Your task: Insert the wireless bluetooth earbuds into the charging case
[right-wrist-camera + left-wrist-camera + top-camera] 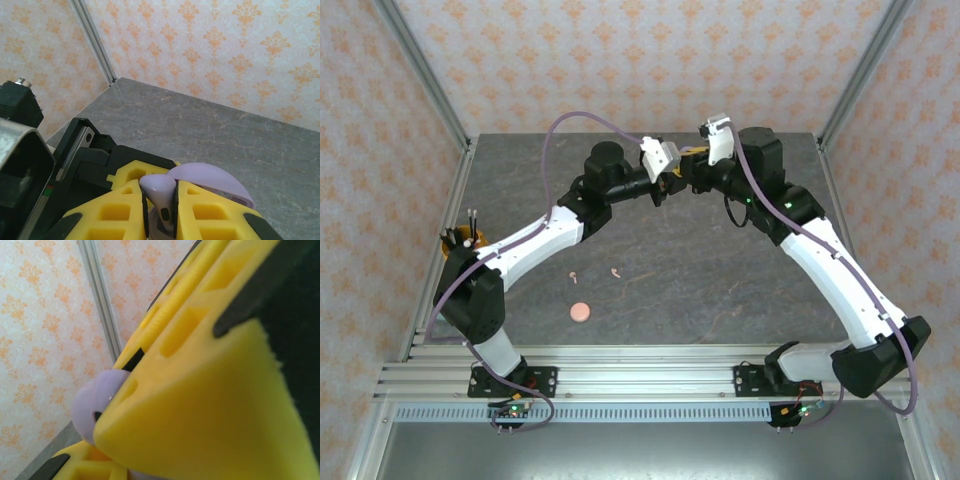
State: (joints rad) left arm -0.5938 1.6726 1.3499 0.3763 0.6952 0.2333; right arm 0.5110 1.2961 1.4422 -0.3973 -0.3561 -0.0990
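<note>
My right gripper (161,186) is shut on a pale purple earbud (165,197), stem downward, held just over the open purple charging case (212,182), whose lid is raised. My left gripper (100,442) is shut on that purple case (92,405), and its yellow finger (129,176) shows behind the earbud. Both grippers meet above the back middle of the table, the left gripper (663,186) beside the right gripper (693,179). Two pale pink earbuds (574,274) (616,271) lie loose on the table. The second purple earbud is hidden.
A round pink case (581,311) lies on the grey table (720,290) in front of the pink earbuds. An orange-and-black fixture with pins (458,242) stands at the left edge. Patterned walls with metal posts (430,90) enclose the table.
</note>
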